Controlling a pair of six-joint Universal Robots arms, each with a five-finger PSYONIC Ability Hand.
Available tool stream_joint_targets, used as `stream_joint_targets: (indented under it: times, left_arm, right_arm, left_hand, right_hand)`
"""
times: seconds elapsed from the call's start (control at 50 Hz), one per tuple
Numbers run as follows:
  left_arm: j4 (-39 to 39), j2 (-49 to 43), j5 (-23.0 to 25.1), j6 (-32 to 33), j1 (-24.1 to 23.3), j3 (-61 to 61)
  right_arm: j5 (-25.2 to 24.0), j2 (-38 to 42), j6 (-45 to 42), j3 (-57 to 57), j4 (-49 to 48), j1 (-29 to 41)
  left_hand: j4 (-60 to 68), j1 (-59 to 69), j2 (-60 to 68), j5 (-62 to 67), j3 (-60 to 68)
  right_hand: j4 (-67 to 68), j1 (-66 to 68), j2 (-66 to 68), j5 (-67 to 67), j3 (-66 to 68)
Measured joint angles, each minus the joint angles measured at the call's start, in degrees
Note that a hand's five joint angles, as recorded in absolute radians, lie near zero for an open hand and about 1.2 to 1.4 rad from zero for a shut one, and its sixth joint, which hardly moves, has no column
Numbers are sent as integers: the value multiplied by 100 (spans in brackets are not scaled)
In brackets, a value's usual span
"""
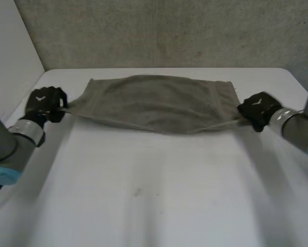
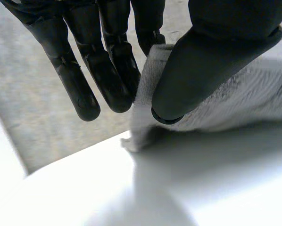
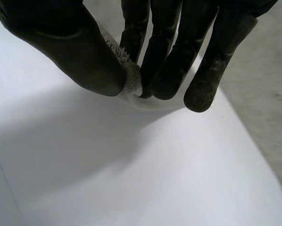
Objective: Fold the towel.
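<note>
So from my end the grey towel [image 1: 159, 103] is stretched out sideways over the far half of the white desk [image 1: 154, 195], held between both hands, with its near edge bowing toward me. On the towel's left end, the left hand [image 1: 45, 103] is pinching a corner: on the wrist cam the thumb squeezes the cloth against the fingers [image 2: 117, 70]. Same deal on the right end, where the right hand [image 1: 257, 109] has thumb and fingers [image 3: 164, 70] clamped on a little bit of the edge, just above the desk.
</note>
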Motion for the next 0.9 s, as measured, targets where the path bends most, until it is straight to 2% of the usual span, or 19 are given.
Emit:
stream_joint_targets:
  times: [0.1, 0.24, 0.36, 0.46, 0.52, 0.62, 0.74, 0.9]
  left_arm:
    - [-514, 967, -12, 88, 345, -535]
    - [-1361, 2137, -16, 121, 522, -1259]
    - [-2670, 3224, -17, 503, 615, -1992]
    - [-3395, 3521, -29, 1029, 696, -2326]
    - [-3339, 3309, -45, 1200, 664, -2263]
    - [-2847, 2473, -106, 1185, 363, -1687]
    - [-2504, 783, -648, 969, -313, 110]
    - [-2588, -792, -1304, 919, -779, 2255]
  right_arm:
    - [-41, -1054, -24, 535, 447, -372]
    - [-190, -2064, -443, 1292, 1331, -893]
    - [-416, -2753, -1934, 2217, 2907, -1693]
    - [-653, -2839, -2629, 2406, 3480, -2111]
    - [-826, -2581, -2489, 2201, 3331, -2136]
    - [-930, -1768, -1746, 1391, 2841, -1721]
    - [-510, -395, -645, -157, 2400, -1059]
    - [52, 682, -136, -1378, 1934, -687]
  left_hand:
    - [0, 5, 0, 0, 0]
    - [0, 53, 0, 4, 0]
    - [0, 77, 1, 24, 0]
    - [0, 77, 1, 25, 0]
    - [0, 77, 1, 25, 0]
    - [0, 82, 1, 38, 0]
    - [0, 90, 1, 39, 1]
    - [0, 90, 2, 39, 1]
  right_hand:
    - [0, 0, 0, 0, 0]
    - [0, 0, 0, 0, 0]
    - [0, 0, 0, 0, 0]
    - [0, 0, 0, 0, 0]
    - [0, 0, 0, 0, 0]
    - [0, 0, 0, 0, 0]
    - [0, 0, 61, 1, 0]
    - [0, 1, 61, 1, 0]
